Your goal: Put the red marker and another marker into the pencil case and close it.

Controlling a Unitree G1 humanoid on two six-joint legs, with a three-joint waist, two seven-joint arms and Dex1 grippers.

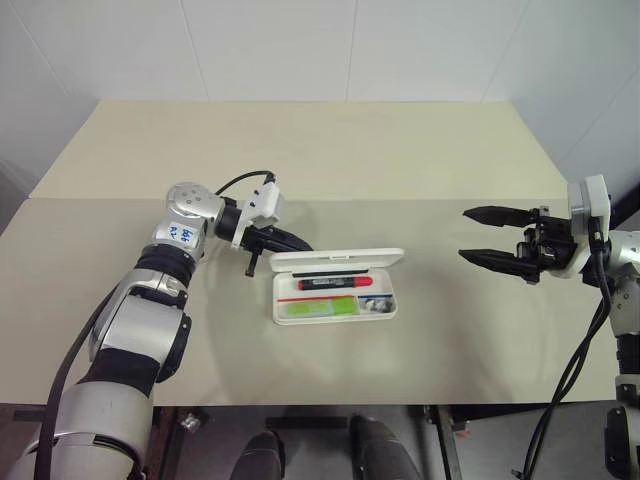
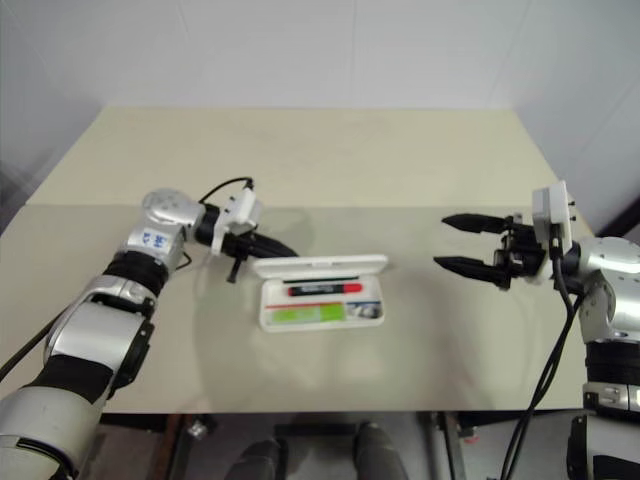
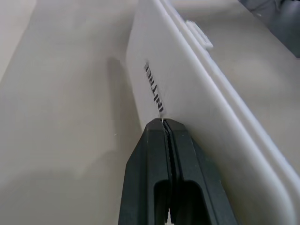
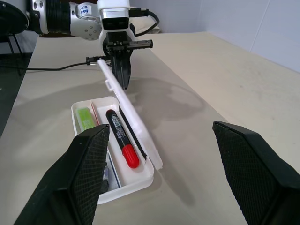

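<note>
Beige table, white walls, open pencil case

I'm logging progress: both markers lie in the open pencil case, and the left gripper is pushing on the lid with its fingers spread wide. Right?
One slip: the left gripper's fingers are shut, tips against the lid's outer face, as the left wrist view shows. The red marker and green highlighter do lie in the open pencil case.
</note>
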